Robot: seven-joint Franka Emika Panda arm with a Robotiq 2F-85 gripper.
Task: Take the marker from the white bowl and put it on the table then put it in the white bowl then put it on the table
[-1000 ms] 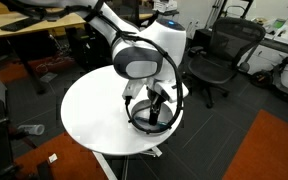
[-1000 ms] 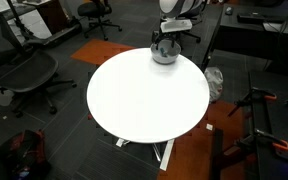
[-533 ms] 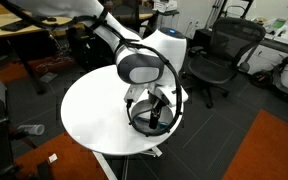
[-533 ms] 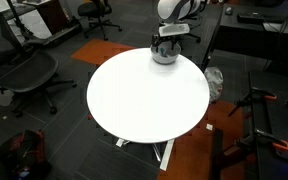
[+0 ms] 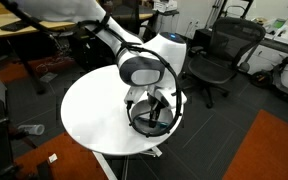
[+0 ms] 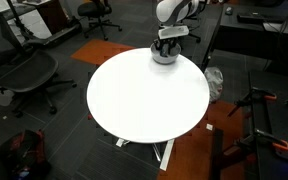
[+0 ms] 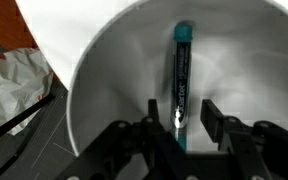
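One marker [image 7: 181,70] in the white bowl [image 7: 114,80], near end between the hand's [image 7: 184,118] parted fingers [image 7: 213,114].

One marker [image 7: 180,80], one white bowl [image 7: 109,75], one table [image 6: 144,100].

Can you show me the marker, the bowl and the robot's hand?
marker [image 7: 181,80], wrist view, middle of its dark barrel.
bowl [image 7: 109,85], wrist view, bare inner wall.
hand [image 7: 182,118], wrist view, midway between its two fingertips.
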